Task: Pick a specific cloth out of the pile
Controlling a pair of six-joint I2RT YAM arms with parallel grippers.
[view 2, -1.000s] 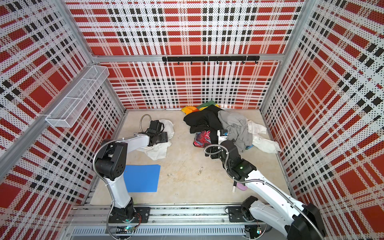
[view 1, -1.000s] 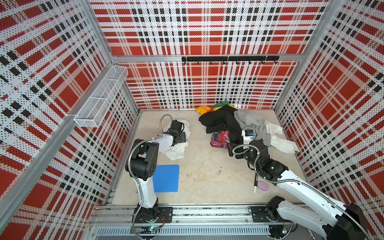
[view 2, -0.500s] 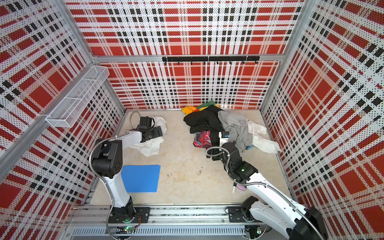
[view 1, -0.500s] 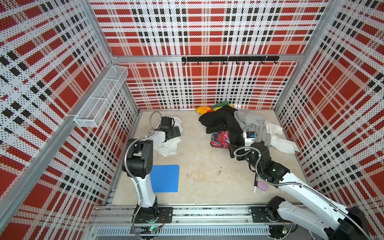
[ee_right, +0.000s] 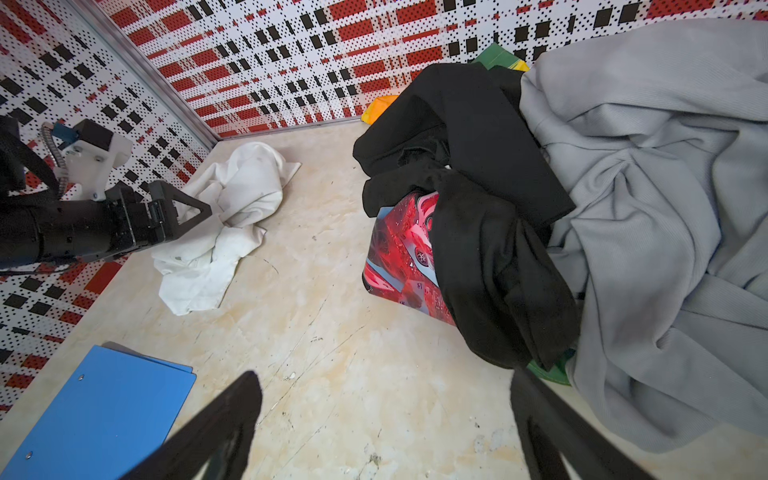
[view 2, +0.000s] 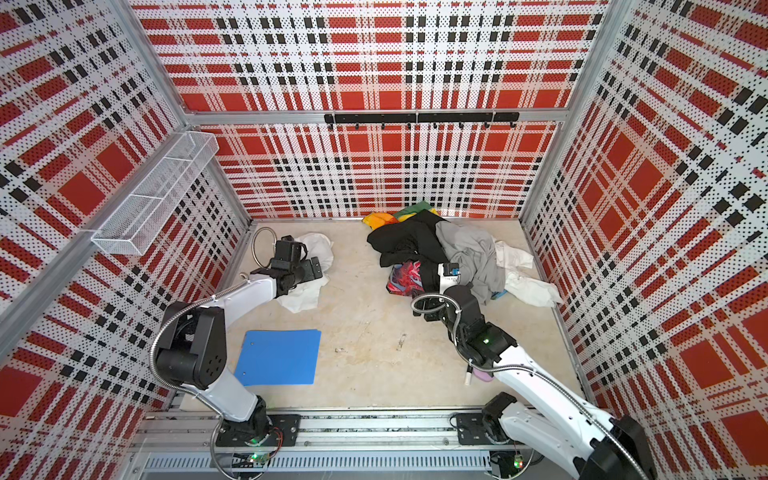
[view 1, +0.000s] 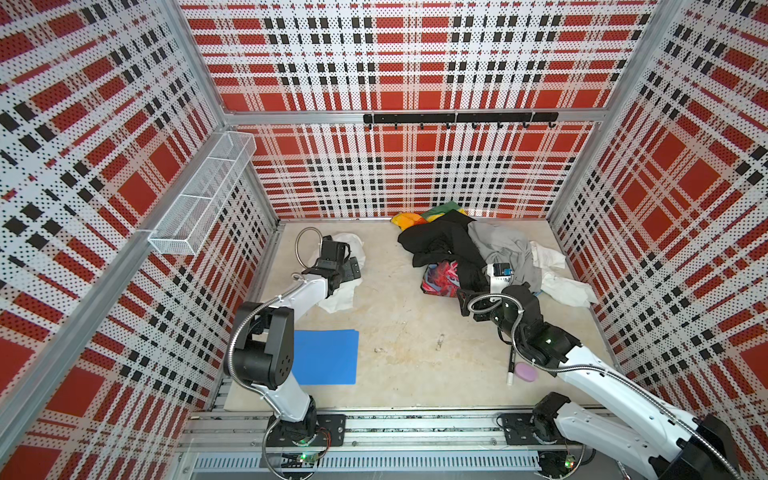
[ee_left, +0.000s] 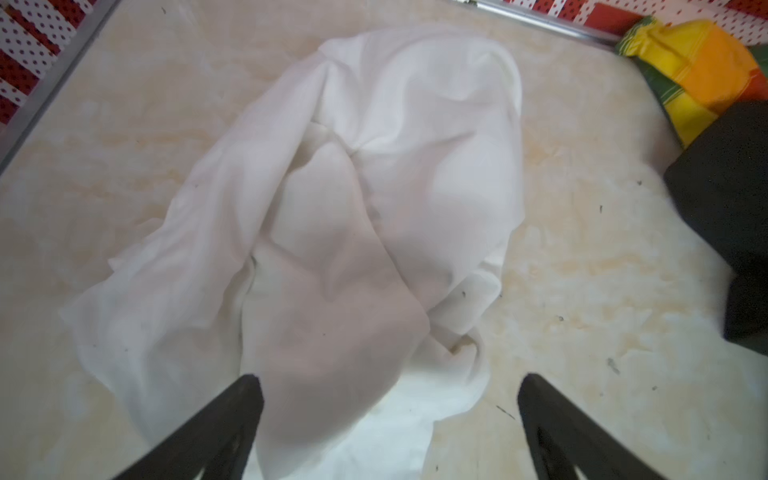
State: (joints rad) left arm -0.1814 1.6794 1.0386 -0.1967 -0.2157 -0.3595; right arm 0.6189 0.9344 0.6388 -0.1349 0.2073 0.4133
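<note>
The left claw (ee_left: pixel 388 382) gapes wide and holds nothing; its black fingers (ee_left: pixel 232 415) poise over the near end of the crumpled white thin-fabric garment (ee_left: pixel 374 187). In a top view that garment (view 1: pixel 341 296) lies alone at about 10 o'clock on the beige marbled tabletop (view 1: pixel 407 332), well apart from the pile (view 1: pixel 457 249) of mixed cloths at 1 o'clock. The right claw (ee_right: pixel 384 376) is likewise fully spread and empty, over bare tabletop at the pile's 6 o'clock edge. It is just beside a red-patterned cloth (ee_right: pixel 399 249) tucked under a black garment (ee_right: pixel 478 166), with a light grey garment (ee_right: pixel 644 208) at their 3 o'clock. A flat blue mat (view 1: pixel 326 357) lies at 7 o'clock.
</note>
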